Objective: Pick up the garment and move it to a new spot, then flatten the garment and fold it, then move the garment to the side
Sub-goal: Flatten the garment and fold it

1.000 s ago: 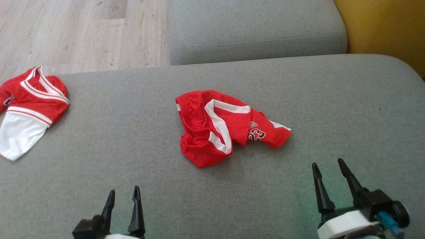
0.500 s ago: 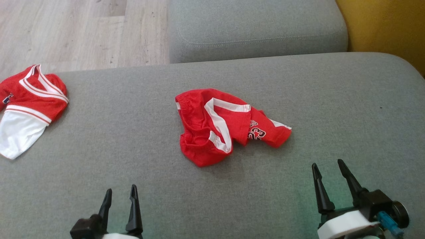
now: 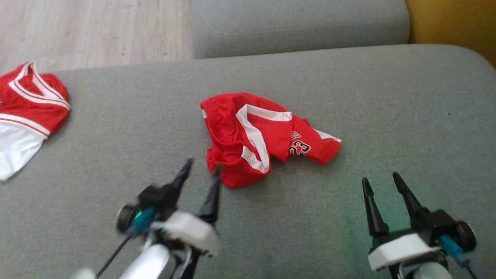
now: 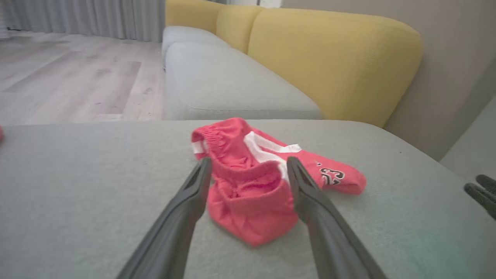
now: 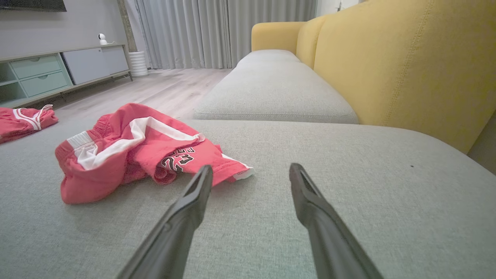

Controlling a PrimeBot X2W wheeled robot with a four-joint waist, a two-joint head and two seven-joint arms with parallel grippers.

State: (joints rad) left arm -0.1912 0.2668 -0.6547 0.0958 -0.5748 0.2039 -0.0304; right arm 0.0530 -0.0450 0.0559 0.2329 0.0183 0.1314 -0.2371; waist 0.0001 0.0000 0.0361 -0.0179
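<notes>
Your left gripper point(image 3: 202, 167) has swung up and in within the last second. It sat low, well short of the red basketball shorts point(image 3: 255, 135), and now its tips are at their near-left corner. The shorts themselves have not shifted: they lie crumpled mid-way across the grey sofa cushion point(image 3: 387, 97), the "23" leg pointing right. That reads as the reach for the first pick-up, with no grasp made yet.

In the left wrist view, its fingers point(image 4: 186, 201) stand fairly wide and bracket the bunched near fold of the shorts, holding nothing. The blur leaves it unclear whether a tip touches cloth.

Your right gripper point(image 3: 379, 178) has stayed put, near the shorts' right leg but apart from it, fingers spread and empty. A red-and-white jersey point(image 3: 27, 104) lies well left of the shorts.
</notes>
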